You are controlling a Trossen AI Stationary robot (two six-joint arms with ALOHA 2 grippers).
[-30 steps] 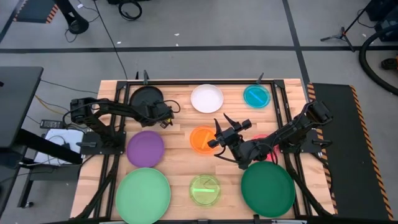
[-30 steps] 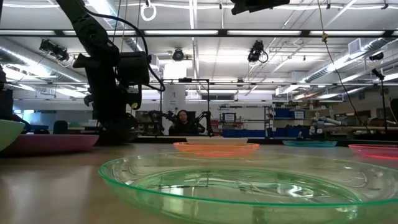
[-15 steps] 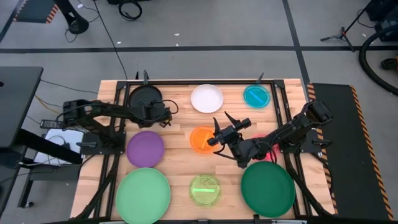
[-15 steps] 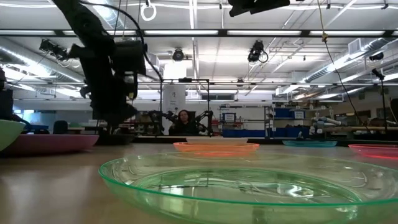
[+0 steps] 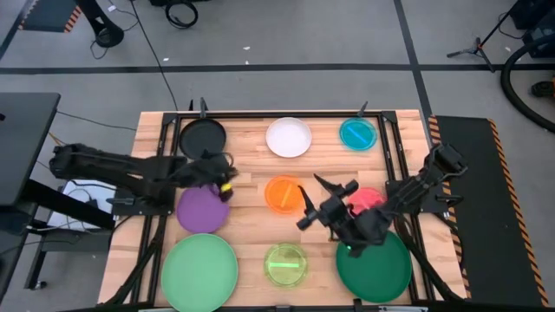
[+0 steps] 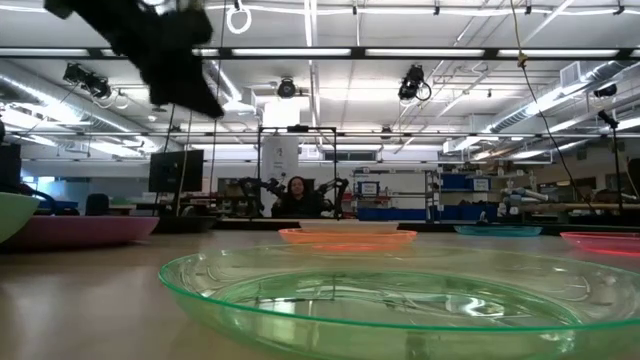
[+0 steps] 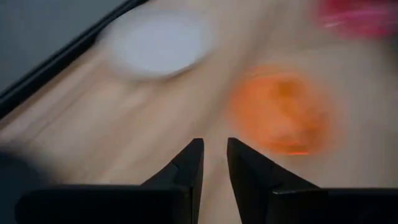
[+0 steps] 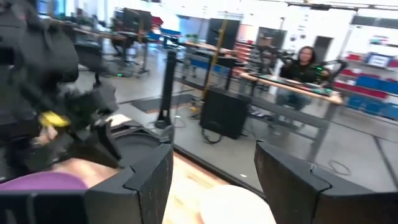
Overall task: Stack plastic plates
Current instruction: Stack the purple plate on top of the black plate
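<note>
Fingers, left: the left gripper (image 5: 217, 178) hangs over the tabletop (image 5: 251, 173) just beside the purple plate's (image 5: 203, 210) upper edge — its fingers (image 7: 191, 163) nearly pressed together with only a narrow slit between them, pinching nothing.
Fingers, right: the right gripper (image 5: 328, 201) sits between the orange plate (image 5: 284, 194) and the pink plate (image 5: 367, 199), fingers spread wide, empty.
Plates: all nine lie apart on the tabletop — black plate (image 5: 203, 136), white plate (image 5: 288, 137), teal plate (image 5: 357, 133) along the far side; purple, orange, pink across the middle; light green plate (image 5: 199, 270), lime plate (image 5: 286, 264), dark green plate (image 5: 374, 264) along the near side.
Progress: by my reading, nothing stacked yet; no plate rests on another and none is lifted. The whole stack is left to build.
Change: a second ago the left gripper was over the black plate's right edge; it has pulled back toward the purple plate, the arm now raised higher over the table's left side. The right gripper has drifted toward the near side, closer to the dark green plate. No plate has moved.
</note>
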